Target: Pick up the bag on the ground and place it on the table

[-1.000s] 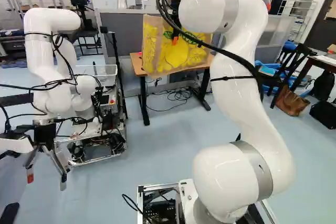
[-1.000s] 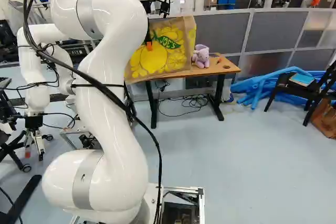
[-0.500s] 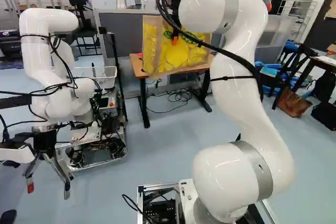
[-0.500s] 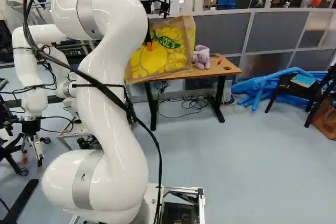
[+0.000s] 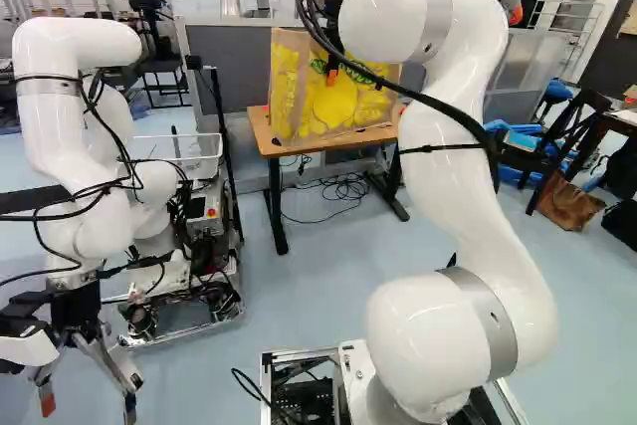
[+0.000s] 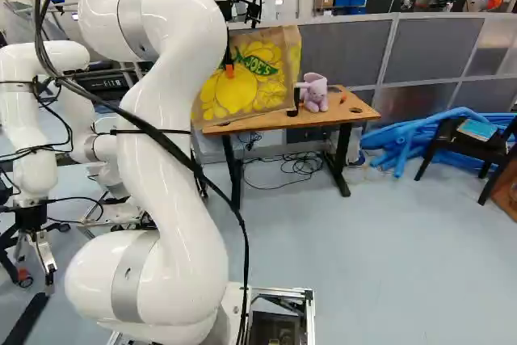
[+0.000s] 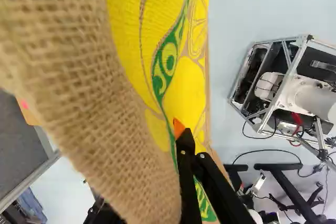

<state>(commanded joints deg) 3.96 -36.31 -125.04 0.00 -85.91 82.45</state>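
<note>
The large tan burlap bag with yellow fruit and green lettering (image 5: 333,102) hangs upright from the black claw (image 5: 331,74), in the upper middle of the left base view and just left of upper centre in the right base view. The claw is closed on the bag's wall: in the wrist view one black finger with an orange pad (image 7: 178,128) lies against the yellow printed face, while the other finger is hidden by the coarse burlap. The bag's lower edge comes down at the left part of the wooden worktop with black legs (image 6: 335,111); whether it touches the wood I cannot tell. Just right of the bag in the right base view, a light purple plush toy (image 6: 314,93) sits on the worktop. Tangled black cables (image 6: 300,164) lie on the floor below. The glossy white arm (image 5: 468,196) rises from the foot of the left base view, right of the middle. At that view's left edge stands another white robot arm (image 5: 60,136), its fingers pointing down. Blue foam tubes (image 6: 396,147) and a black chair (image 6: 460,139) are at the right of the right base view.
</note>
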